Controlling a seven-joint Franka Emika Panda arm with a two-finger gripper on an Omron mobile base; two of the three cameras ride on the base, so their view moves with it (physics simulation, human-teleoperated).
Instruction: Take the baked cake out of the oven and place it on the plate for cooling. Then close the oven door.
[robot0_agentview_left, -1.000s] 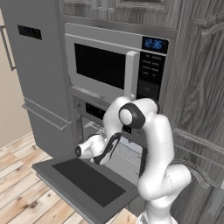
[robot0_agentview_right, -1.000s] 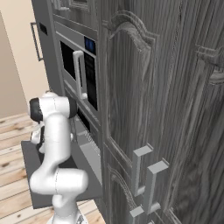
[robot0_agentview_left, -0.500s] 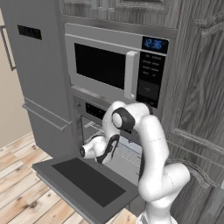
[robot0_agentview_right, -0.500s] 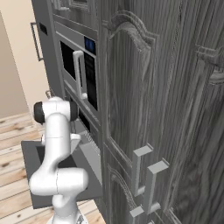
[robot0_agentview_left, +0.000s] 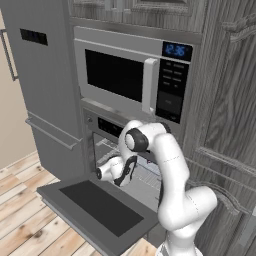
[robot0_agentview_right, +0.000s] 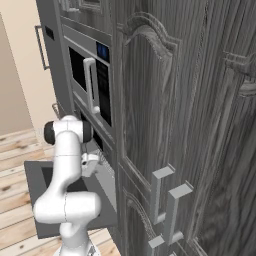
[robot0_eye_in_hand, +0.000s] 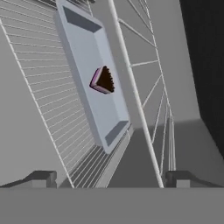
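Steel wire rack (robot0_eye_in_hand: 52, 113) bears flat grey tray (robot0_eye_in_hand: 94, 74) with wedge-shaped cake (robot0_eye_in_hand: 103, 80); jaws spread wide.

The oven (robot0_agentview_left: 107, 137), a grey steel built-in unit with a black control strip, is seen with its cavity exposed. The oven door (robot0_agentview_left: 97, 207), a wide grey panel with a dark glass window, is swung fully down and lies flat. A small dark wedge of cake (robot0_eye_in_hand: 103, 80) with a pink edge is seen near the middle of a pale grey tray (robot0_eye_in_hand: 89, 52), which lies on a wire rack (robot0_eye_in_hand: 52, 109) inside the oven.
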